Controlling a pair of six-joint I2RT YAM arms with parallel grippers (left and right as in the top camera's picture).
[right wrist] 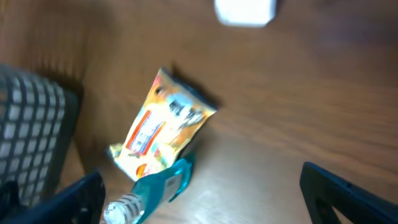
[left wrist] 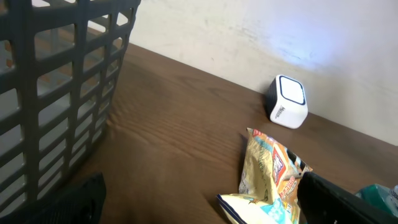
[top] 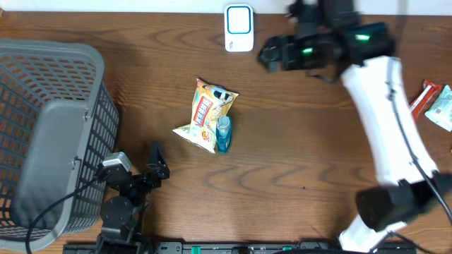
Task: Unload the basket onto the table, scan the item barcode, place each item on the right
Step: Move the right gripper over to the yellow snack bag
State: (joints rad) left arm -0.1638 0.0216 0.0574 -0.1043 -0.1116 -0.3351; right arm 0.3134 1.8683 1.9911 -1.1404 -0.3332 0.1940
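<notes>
A yellow snack bag [top: 205,113] lies mid-table with a teal bottle [top: 223,134] against its right edge. The white barcode scanner [top: 239,28] stands at the far edge. My left gripper [top: 158,165] is held up by the basket, open and empty; its view shows the snack bag [left wrist: 270,180] and scanner [left wrist: 288,101] ahead. My right gripper [top: 268,55] hovers high beside the scanner, open and empty. In its blurred view, the snack bag [right wrist: 165,127] and teal bottle [right wrist: 158,190] lie below and to the left, the scanner [right wrist: 245,11] at the top.
A large grey mesh basket [top: 42,134] fills the left side, right beside my left arm. A red packet [top: 424,99] and a green-white packet [top: 441,107] lie at the right edge. A pale wall runs behind the scanner.
</notes>
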